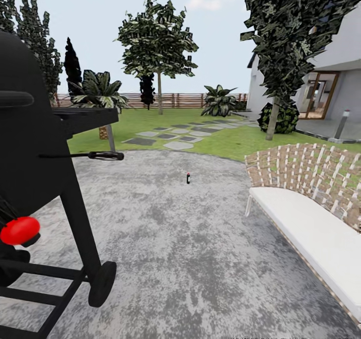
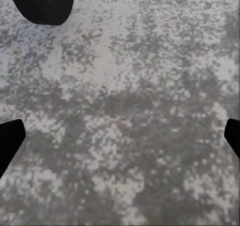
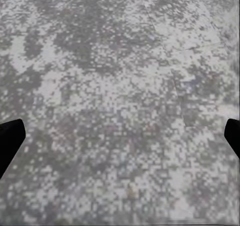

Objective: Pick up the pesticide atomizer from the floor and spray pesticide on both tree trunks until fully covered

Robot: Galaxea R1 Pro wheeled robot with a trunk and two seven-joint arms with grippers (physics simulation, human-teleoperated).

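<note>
Both pincers hang spread wide over mottled grey paving: the left gripper shows its two dark fingertips at the side edges of the left wrist view, nothing between them, and the right gripper shows the same, released, above bare ground.

In the head view, a small dark object with a reddish top, apparently the pesticide atomizer, stands upright alone near the centre of the frame on the grey patio, well apart from everything around it.

A black barbecue grill on wheels crowds the left edge, a red knob low on its side. A white-cushioned woven bench runs along the right edge toward the lower right corner. Between the two lies a broad open lane of paving leading straight to the atomizer.

Beyond the patio's curved edge, the lawn carries a line of stepping stones toward the slatted fence. One tree rises at upper centre by the fence; another tree leans at upper right, its trunk beside a dark shrub, near the white house.
</note>
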